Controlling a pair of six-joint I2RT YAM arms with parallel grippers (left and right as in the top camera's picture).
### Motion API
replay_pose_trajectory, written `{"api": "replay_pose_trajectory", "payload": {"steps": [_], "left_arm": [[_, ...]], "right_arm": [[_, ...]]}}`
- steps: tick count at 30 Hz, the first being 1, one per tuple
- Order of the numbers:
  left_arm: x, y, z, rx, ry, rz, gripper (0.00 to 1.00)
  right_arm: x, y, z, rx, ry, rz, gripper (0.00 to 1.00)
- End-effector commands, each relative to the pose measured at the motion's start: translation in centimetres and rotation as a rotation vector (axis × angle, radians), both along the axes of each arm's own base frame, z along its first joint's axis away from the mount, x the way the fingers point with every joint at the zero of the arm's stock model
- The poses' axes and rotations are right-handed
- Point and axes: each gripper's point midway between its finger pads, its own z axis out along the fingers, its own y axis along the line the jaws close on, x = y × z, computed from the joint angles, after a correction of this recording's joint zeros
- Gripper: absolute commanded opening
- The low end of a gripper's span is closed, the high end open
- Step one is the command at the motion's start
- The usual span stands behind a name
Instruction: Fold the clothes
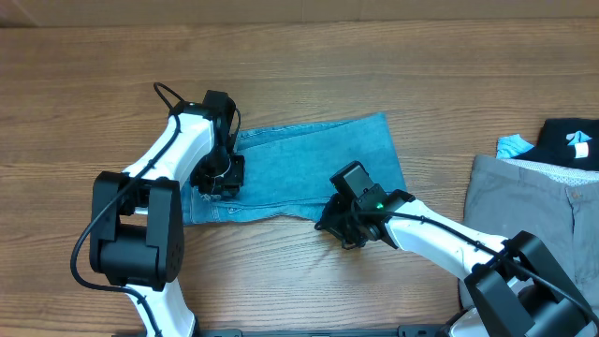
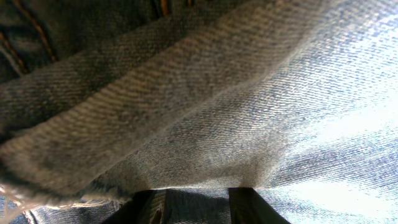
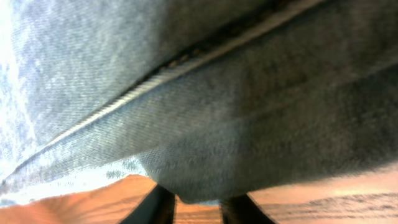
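Observation:
The light-blue denim jeans [image 1: 318, 159] lie folded into a wide band on the wooden table [image 1: 281, 56]. My left gripper [image 1: 220, 178] is at the band's left end. In the left wrist view my left gripper [image 2: 196, 205] is part open at a raised layer of the jeans [image 2: 217, 112], whose frayed hem shows at the lower left. My right gripper [image 1: 339, 227] is at the band's front edge, right of the middle. In the right wrist view my right gripper [image 3: 199, 208] is closing on a hanging fold of the jeans [image 3: 217, 112], lifted just above the wood.
Grey trousers [image 1: 524, 201] lie at the right edge of the table. A black top [image 1: 571, 140] with a white mark lies behind them, with a small light-blue piece [image 1: 513, 145] beside it. The right arm reaches across in front of the trousers.

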Motion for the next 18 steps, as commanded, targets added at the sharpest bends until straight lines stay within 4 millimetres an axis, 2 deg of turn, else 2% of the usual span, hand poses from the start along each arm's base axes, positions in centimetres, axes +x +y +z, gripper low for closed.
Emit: {"api": "replay_pose_trajectory", "payload": {"steps": [1,4,8,10,11,12,13,15,18], "left_arm": [[0.2,0.6,-0.3,0.035,-0.002,0.000,0.37],[0.1,0.8,-0.3,0.042,0.000,-0.009,0.39],[0.0,0.9,-0.3,0.049,0.003,-0.021,0.40],[-0.1,1.5,-0.3,0.079,0.006,-0.025,0.40],[-0.1,1.6,-0.3,0.087,0.006,-0.027,0.40],[-0.1,1.7,-0.2,0.094,0.006,-0.028,0.39],[-0.1,1.7,-0.2,0.094,0.006,-0.028,0.39],[-0.2,2.0,0.0,0.095,0.015,-0.016,0.38],[-0.2,2.5,1.4,0.088,0.030,0.005,0.36]], "right_arm": [[0.0,-0.5,-0.9,-0.019,0.005,-0.016,0.06],[-0.9,-0.5,-0.5,-0.005,0.044,0.030,0.04],[-2.1,-4.1,1.3,-0.103,0.133,0.061,0.04],[-3.0,-6.5,3.0,-0.161,0.168,0.145,0.04],[-3.4,-6.9,3.1,-0.166,0.185,0.168,0.05],[-4.1,-7.2,3.2,-0.159,0.212,0.193,0.30],[-4.4,-7.2,3.3,-0.157,0.218,0.211,0.36],[-4.9,-7.7,3.2,-0.177,0.230,0.242,0.38],[-4.1,-7.8,3.3,-0.170,0.206,0.227,0.31]]}}
